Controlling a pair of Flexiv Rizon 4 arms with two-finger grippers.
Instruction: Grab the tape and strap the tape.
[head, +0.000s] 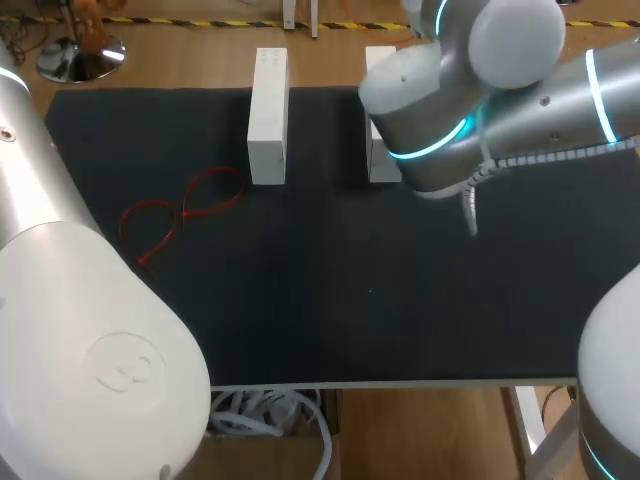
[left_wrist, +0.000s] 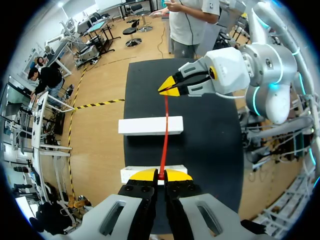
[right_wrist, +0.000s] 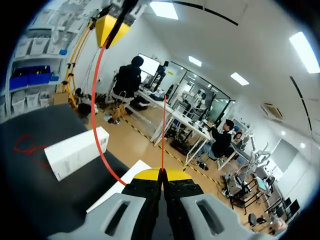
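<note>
The left claw (left_wrist: 161, 176) is closed, its yellow tips pinching one end of the red tape (left_wrist: 164, 135), which runs in a slack curve ahead of it to the right claw (left_wrist: 170, 86). That claw is also clamped shut on the tape, with its tips pressed together. The held tape crosses above two white blocks lying side by side on the black surface (head: 350, 300): the far block (left_wrist: 150, 125) lies about midway between the claws, and the near block (left_wrist: 131, 175) just beneath the left claw's tips. From the right wrist, the right claw (right_wrist: 162, 173) shows closed on the tape. One strand rises straight from its tips and another curves away up to the left claw (right_wrist: 112, 22). In the head view neither claw shows. The right arm (head: 480, 100) reaches in over the back of the surface, covering most of one white block (head: 378, 60), while the other block (head: 268, 115) stands clear. A loose red loop (head: 186, 212) lies flat on the surface near the left arm (head: 80, 330).
</note>
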